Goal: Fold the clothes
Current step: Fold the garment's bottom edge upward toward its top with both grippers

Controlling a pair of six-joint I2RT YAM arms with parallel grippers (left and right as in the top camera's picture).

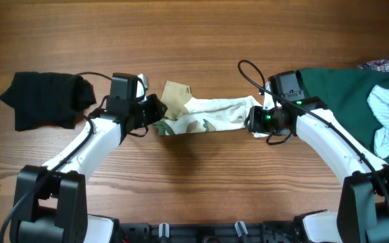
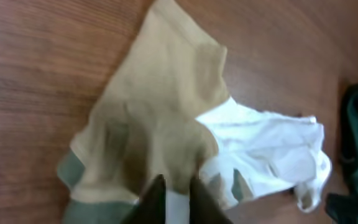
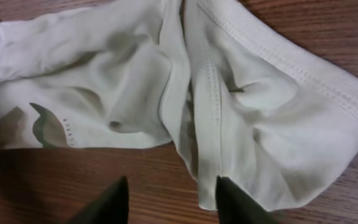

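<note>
while the wooden desk [image 1: 194, 34] fills the view, a dark green garment [image 1: 336, 94] lies at its right edge and a black garment [image 1: 42, 98] near its left. mid-desk lies the small cream garment [image 1: 208, 115], probably light, limp and quick to bunch, best pinched at its hems. the left gripper [image 2: 178, 202] is nearly shut above its tan end; the right gripper [image 3: 173, 199] gapes over its white end, holding nothing.

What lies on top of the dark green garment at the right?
A pale striped garment lies on the dark green garment. The green cloth beneath it is only partly covered and can be seen.
</note>
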